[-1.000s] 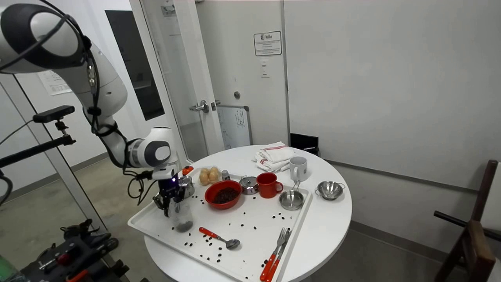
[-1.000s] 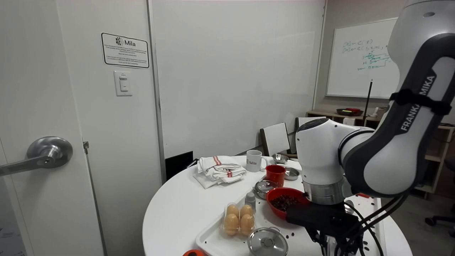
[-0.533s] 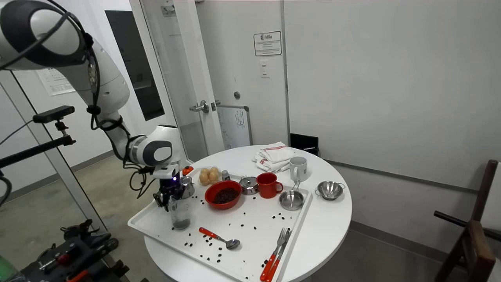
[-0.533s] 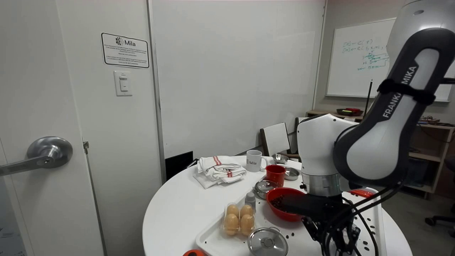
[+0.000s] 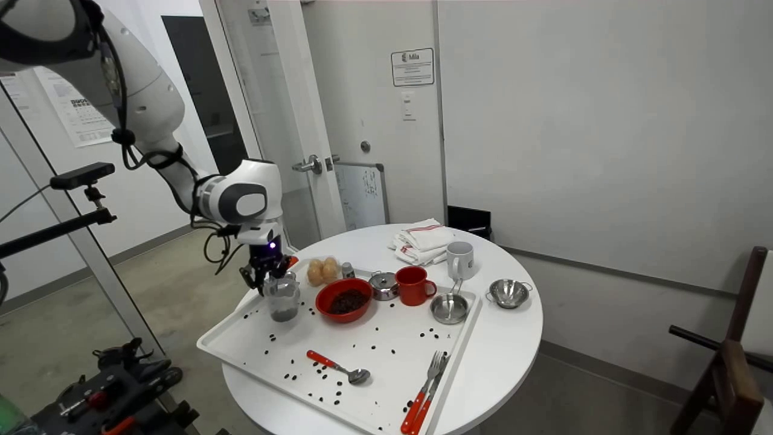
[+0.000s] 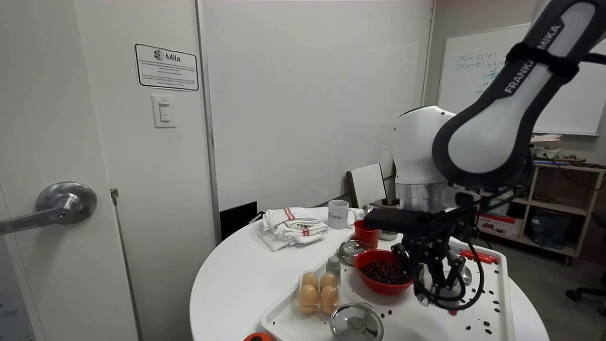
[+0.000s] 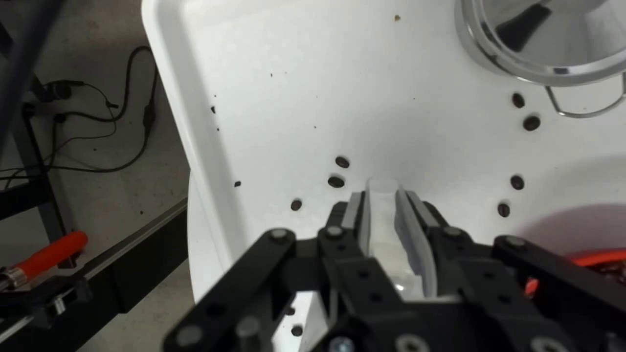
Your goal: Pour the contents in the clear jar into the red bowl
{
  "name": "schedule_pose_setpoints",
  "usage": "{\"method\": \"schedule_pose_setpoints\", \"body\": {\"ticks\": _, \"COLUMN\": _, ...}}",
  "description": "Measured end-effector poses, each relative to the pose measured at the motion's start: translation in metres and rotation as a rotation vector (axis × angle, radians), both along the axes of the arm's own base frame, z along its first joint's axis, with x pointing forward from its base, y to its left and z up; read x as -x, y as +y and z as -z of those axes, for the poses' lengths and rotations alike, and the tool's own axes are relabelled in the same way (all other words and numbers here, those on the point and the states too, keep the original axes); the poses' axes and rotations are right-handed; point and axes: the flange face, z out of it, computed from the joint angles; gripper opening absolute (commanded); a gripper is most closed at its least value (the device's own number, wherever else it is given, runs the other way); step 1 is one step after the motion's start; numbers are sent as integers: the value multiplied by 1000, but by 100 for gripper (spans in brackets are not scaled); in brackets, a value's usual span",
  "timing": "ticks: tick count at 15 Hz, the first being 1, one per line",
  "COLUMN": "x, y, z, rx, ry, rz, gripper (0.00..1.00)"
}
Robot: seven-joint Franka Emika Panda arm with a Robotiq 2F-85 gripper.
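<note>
Clear jar [image 5: 282, 302] gripped, fingers [image 7: 353, 210] pointing down

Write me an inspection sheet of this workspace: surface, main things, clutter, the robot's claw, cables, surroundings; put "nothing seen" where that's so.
Surface: white tray on a round table, dark beans scattered on the tray.
Main things: jar, see-through, contents unclear; red bowl on the tray, beans inside.
Clutter: spoon, fork, red cup and pots on the tray; mug and towels on the table.
Claw: gripper closed on the jar.
Cables: black cable along the arm; floor cord below.
Surroundings: door, chair, sign reading "Mila".
</note>
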Motion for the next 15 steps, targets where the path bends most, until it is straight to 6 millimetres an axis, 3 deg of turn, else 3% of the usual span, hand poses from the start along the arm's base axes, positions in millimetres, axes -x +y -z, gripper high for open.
{"method": "schedule_pose_setpoints", "body": {"ticks": 4, "x": -20, "y": 3, "z": -48, "rx": 10, "ry": 31, "rz": -28, "gripper": 7}}
{"method": "schedule_pose_setpoints", "body": {"ticks": 9, "x": -60, "y": -1, "z": -93, "rx": 11, "ry": 85, "rz": -52, "gripper": 7}}
{"method": "schedule_pose_setpoints", "body": {"ticks": 12, "x": -83, "y": -15, "z": -114, "rx": -8, "ry": 65, "rz": -37, "gripper": 7}}
{"method": "schedule_pose_setpoints", "body": {"ticks": 15, "x": -99, "y": -39, "z": -119, "rx": -58, "ry": 52, "rz": 4, "gripper": 8}}
